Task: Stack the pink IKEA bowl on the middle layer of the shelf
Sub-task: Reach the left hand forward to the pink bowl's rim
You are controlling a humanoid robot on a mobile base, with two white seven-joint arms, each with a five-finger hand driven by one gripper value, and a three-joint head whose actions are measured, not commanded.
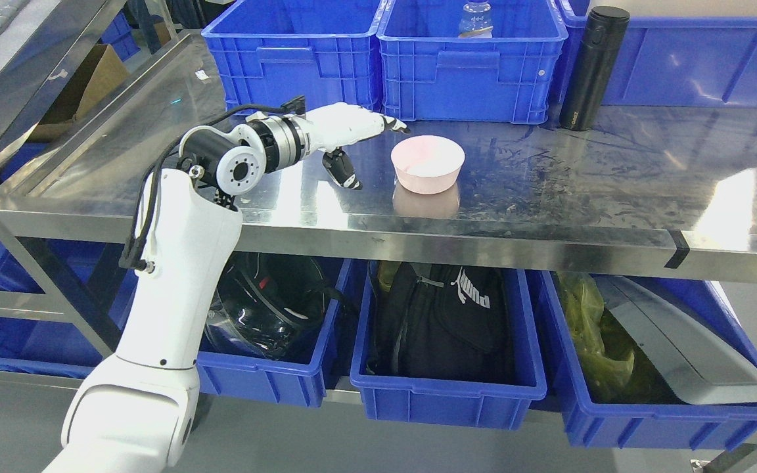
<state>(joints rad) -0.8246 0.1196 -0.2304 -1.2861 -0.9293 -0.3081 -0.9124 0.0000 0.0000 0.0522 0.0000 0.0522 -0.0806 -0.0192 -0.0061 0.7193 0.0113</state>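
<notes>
The steel shelf [549, 177] is slick and mirror-bright, and blue bins [470, 59] stand along its back. The left arm reaches in over it from the lower left. The pink bowl [428, 163] sits upright on this middle layer, near the front edge. The left hand [352, 141] hovers just beside it, fingers [388, 123] extended and thumb hanging down, holding nothing. The risk, as I judge it: a sideways nudge would slide the light bowl across the steel, perhaps toward the black flask [593, 66], or tip it off the edge.
</notes>
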